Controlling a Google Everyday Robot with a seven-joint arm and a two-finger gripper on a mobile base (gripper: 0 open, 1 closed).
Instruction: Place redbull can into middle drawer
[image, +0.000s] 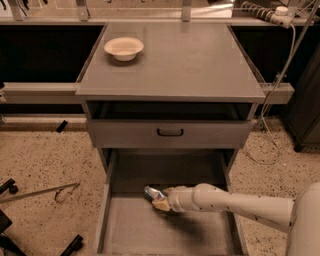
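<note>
So the tool (161, 201) is down inside the middle drawer (103, 220), which is pulled well out toward the camera. It's letting go of the redbull can (151, 193) at one end. The can lies more or less sideways and pokes out from the tool's tip, away from the arm, with its shiny blue-silver side catching the light. It's over the back half of the grey drawer floor, closer to the cabinet than to the drawer's near edge. Can't honestly tell if the can is touching the floor or just sitting a hair above it; there's a dark shadow right under the tool. The white arm (235, 202) reaches in over the drawer wall on the side behind the tool. Straight above the tool is the closed drawer front (125, 134) with its small black handle (170, 132), and above that there's a dark slot under the bench (190, 60) top, too dark to see into. Way up past the tool, on the far corner of the bench, a cream bowl (123, 48) sits upright, well apart from the can.
</note>
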